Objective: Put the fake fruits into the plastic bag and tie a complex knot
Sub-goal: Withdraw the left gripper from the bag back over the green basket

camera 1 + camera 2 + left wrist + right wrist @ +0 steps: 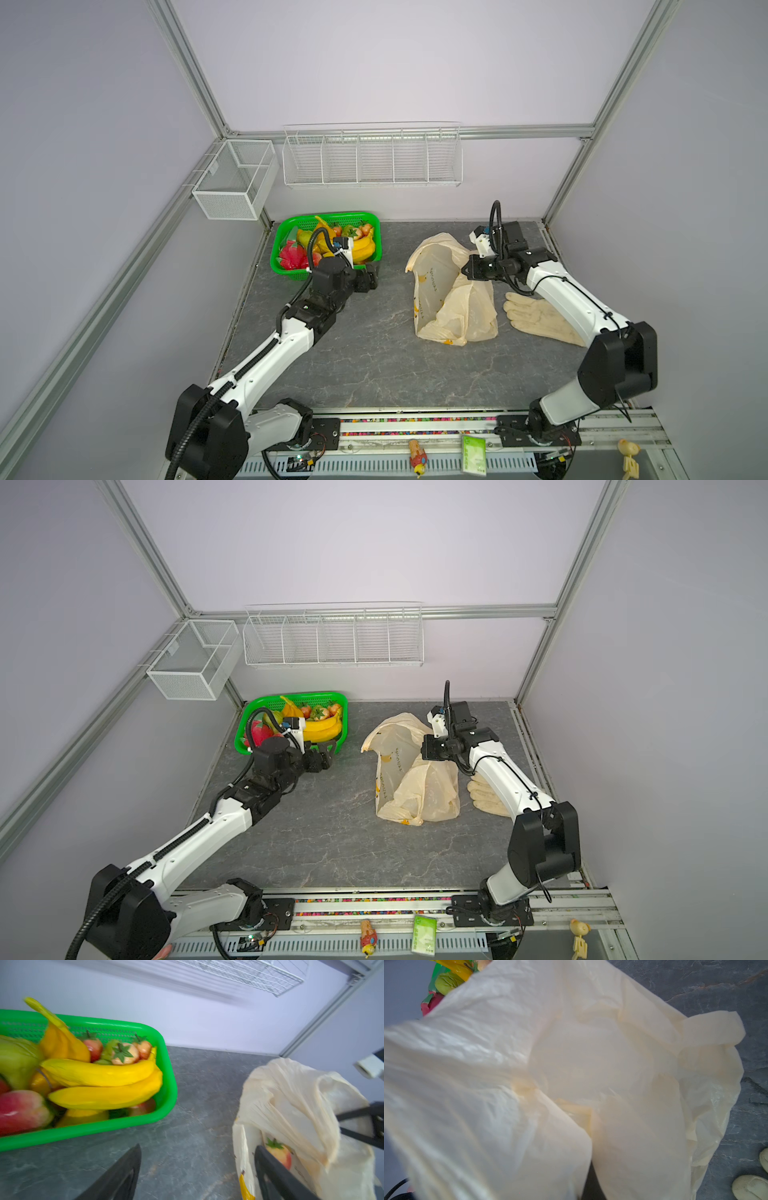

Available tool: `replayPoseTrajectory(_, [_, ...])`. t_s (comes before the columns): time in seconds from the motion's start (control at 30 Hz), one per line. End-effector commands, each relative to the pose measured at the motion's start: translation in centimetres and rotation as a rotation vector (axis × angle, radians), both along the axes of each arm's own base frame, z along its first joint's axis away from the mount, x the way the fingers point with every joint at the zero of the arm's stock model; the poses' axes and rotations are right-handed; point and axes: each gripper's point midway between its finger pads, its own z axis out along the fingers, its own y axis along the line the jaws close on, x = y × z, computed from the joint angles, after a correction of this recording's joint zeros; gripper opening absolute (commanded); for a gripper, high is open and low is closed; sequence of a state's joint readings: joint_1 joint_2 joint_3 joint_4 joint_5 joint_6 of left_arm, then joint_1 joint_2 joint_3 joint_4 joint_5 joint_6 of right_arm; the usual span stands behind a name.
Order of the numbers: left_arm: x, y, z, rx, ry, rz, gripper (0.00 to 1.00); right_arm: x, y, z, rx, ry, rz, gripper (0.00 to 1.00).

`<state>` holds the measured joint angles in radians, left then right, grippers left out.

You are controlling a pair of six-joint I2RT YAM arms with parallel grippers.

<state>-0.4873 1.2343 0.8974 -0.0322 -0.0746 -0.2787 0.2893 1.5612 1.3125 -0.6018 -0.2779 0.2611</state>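
The left end effector (197, 1148) hangs over the bench (374, 353), jaws spread and empty, between the green basket (93, 1129) and the plastic bag (440, 299). The right end effector (469, 270) is clamped on the bag's raised rim. Most fake fruits (363, 247) lie in the basket. One strawberry (279, 1154) sits inside the bag. A glove (540, 320) lies just beside the bag.

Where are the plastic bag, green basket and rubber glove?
plastic bag (432, 286): in a top view, printed front panel.
green basket (340, 215): in a top view, far rim.
rubber glove (532, 322): in a top view, palm area.
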Motion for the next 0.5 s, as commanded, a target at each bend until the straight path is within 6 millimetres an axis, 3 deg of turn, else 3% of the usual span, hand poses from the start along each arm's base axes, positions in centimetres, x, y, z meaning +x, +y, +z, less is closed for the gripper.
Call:
replayPoseTrajectory(0.0, [2.2, 1.8, -1.4, 0.272, 0.045, 0.070, 0.85, -0.2, -0.1, 0.6, 0.003, -0.014, 0.013, 0.06])
replayPoseTrajectory(0.13, [5.7, 1.3, -3.0, 0.487, 0.087, 0.033, 0.85, -0.1, 0.0, 0.7, 0.005, -0.017, 0.017, 0.06])
replayPoseTrajectory(0.23, [8.0, 2.0, -4.0, 0.601, 0.150, 0.067, 0.84, -0.1, -0.2, 0.7, -0.005, -0.021, 0.017, 0.06])
replayPoseTrajectory(0.33, [9.5, 2.8, -4.3, 0.633, 0.176, 0.092, 0.83, -0.1, -0.4, 0.7, -0.010, -0.026, 0.013, 0.06])
replayPoseTrajectory(0.47, [11.0, 5.4, -3.7, 0.594, 0.185, 0.186, 0.82, -0.2, -0.1, 0.5, -0.001, -0.019, 0.021, 0.06])
